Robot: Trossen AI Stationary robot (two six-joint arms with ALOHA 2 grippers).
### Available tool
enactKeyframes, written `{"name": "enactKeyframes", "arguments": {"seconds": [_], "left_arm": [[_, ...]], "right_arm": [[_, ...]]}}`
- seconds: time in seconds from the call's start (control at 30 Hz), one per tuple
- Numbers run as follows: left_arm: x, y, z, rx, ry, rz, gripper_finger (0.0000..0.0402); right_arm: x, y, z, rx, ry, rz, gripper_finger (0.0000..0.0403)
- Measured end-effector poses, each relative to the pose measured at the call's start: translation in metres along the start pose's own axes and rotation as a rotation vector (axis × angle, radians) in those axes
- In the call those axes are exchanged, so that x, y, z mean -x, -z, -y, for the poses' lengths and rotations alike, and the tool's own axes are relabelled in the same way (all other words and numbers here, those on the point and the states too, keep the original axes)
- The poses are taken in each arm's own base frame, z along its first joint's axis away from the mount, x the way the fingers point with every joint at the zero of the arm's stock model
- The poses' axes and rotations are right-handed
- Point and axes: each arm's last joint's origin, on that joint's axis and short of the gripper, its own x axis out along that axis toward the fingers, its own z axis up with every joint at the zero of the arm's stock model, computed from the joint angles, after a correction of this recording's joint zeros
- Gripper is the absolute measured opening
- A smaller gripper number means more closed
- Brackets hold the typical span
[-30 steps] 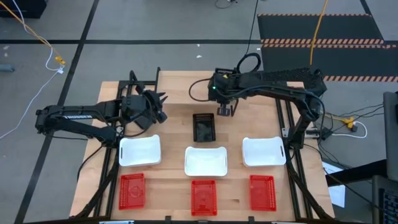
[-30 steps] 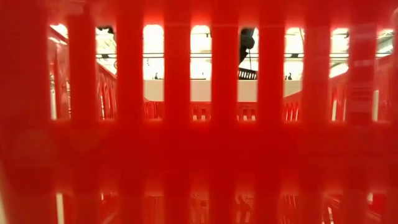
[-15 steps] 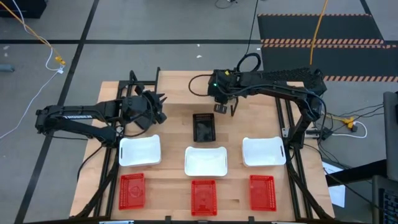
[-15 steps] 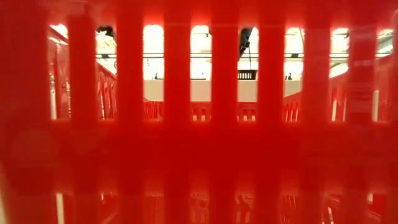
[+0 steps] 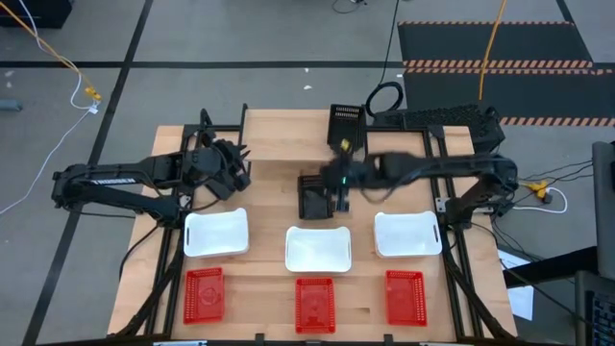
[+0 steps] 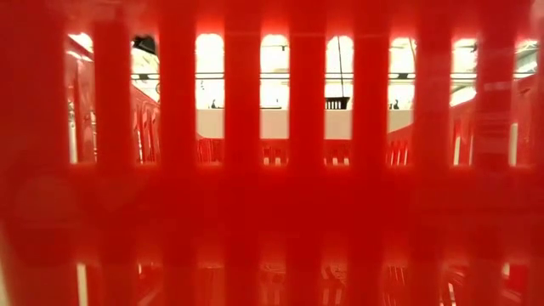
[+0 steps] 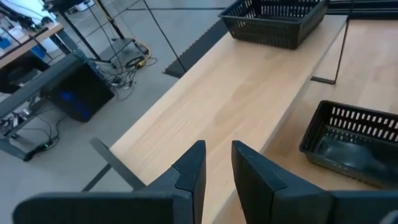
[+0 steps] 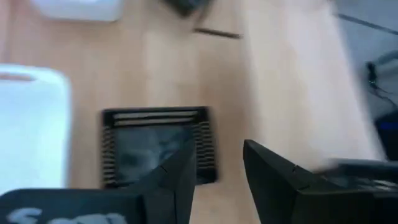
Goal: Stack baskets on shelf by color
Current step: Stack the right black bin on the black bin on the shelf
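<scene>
— Since a second ago, right gripper (image 5: pixel 338 192) moved from upper centre to high above a black basket (image 5: pixel 314 199), fingers spread, empty.
— Progress?
— One black basket on the shelf (image 5: pixel 288 135) at top centre (image 5: pixel 345 125); whites, reds remain below. Left gripper (image 5: pixel 238 165) parted, idle.

From above, the light wooden counter (image 5: pixel 269 130) carries three white rounded plastic baskets (image 5: pixel 216 234) in a row, with three red mesh-sided baskets (image 5: pixel 204 294) in a row along the near edge. One black mesh-sided basket (image 5: pixel 315 198) sits mid-counter, just behind the middle white one. Another black basket (image 5: pixel 345 123) lies near the far edge. The right gripper (image 5: pixel 340 188) hangs blurred beside the middle black basket. The left gripper (image 5: pixel 233 168) hovers behind the left white basket.
</scene>
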Motion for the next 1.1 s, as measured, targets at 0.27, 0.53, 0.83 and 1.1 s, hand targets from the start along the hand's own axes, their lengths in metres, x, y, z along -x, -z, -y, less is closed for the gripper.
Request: {"name": "enactKeyframes", "arguments": {"seconds": [0.27, 0.53, 0.83, 1.1], "left_arm": [[0.002, 0.000, -0.001, 0.004, 0.002, 0.001, 0.0081], [0.002, -0.001, -0.001, -0.034, 0.002, 0.011, 0.0081], [0.002, -0.002, -0.001, -0.025, 0.003, 0.020, 0.0081], [0.002, -0.001, -0.001, -0.031, 0.003, 0.011, 0.0081]], "right_arm": [[-0.048, 0.048, -0.057, -0.026, -0.115, 0.110, 0.0126], [-0.074, 0.076, -0.057, -0.106, -0.256, 0.048, 0.0133], [-0.114, 0.090, -0.069, -0.093, -0.257, -0.036, 0.0164], [-0.107, 0.087, -0.052, -0.137, -0.273, -0.048, 0.0076]]}}
